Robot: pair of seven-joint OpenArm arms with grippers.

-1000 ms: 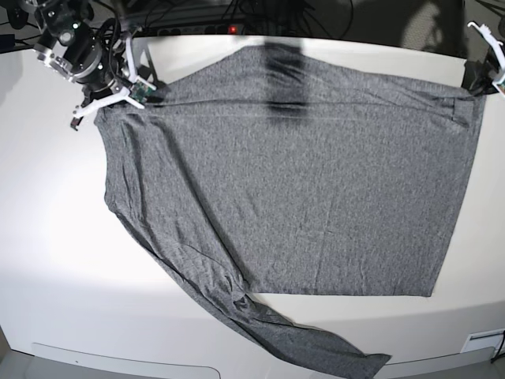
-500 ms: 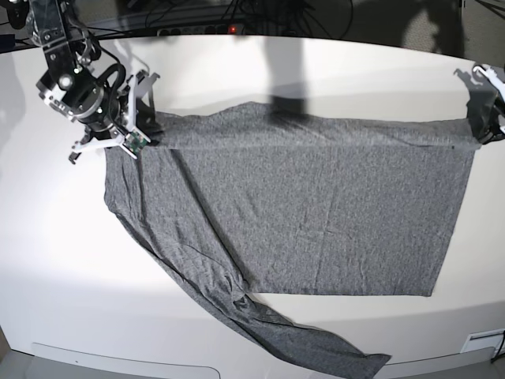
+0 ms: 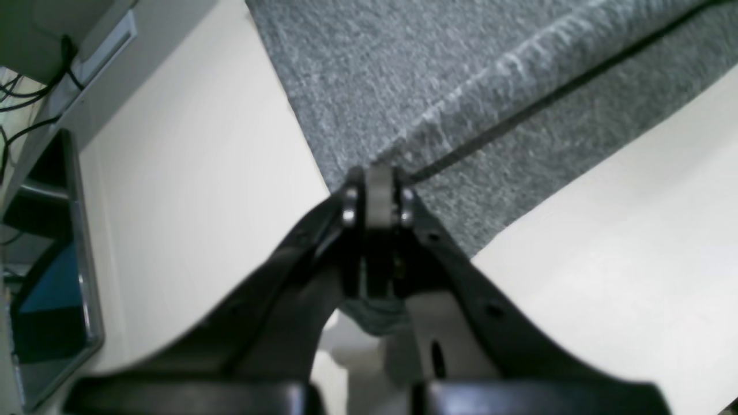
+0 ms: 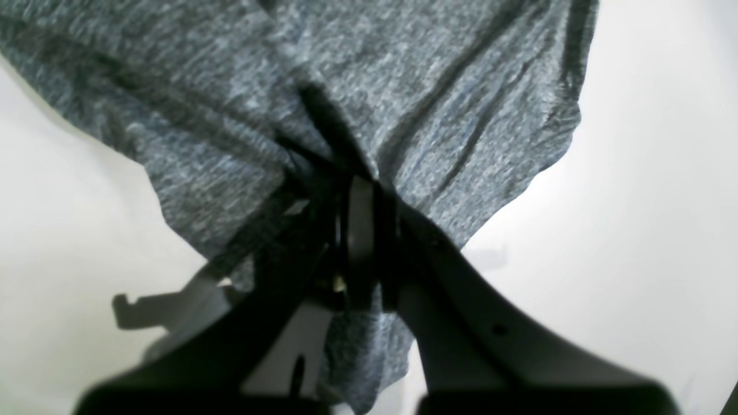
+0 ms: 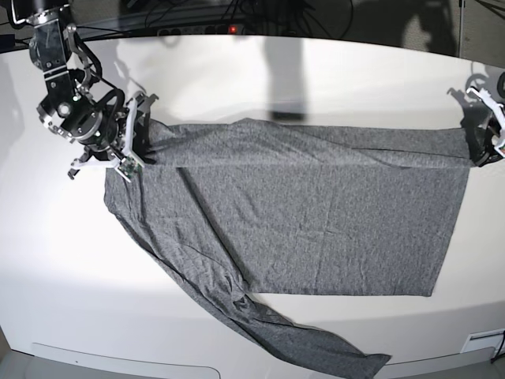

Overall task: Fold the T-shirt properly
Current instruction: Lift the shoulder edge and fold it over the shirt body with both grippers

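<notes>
The heather-grey T-shirt (image 5: 316, 221) lies spread on the white table (image 5: 55, 260), its far edge doubled over toward the front. One long sleeve (image 5: 308, 341) trails down to the front edge. At the shirt's far left corner my right gripper (image 5: 140, 151) is shut on the cloth; in the right wrist view the right gripper (image 4: 360, 193) pinches bunched T-shirt (image 4: 242, 86). My left gripper (image 5: 476, 155) is shut on the far right corner; in the left wrist view the left gripper (image 3: 377, 184) clamps the T-shirt (image 3: 461, 69) at its fold.
Cables and a power strip with a red light (image 5: 230, 30) run behind the table's far edge. A dark screen (image 3: 52, 259) stands off the table on the left arm's side. A small label (image 5: 483, 341) sits at the front right corner.
Both grippers have drawn the shirt's far edge toward the front, so the top part now lies folded over the body. The sleeve at the front has not moved.
</notes>
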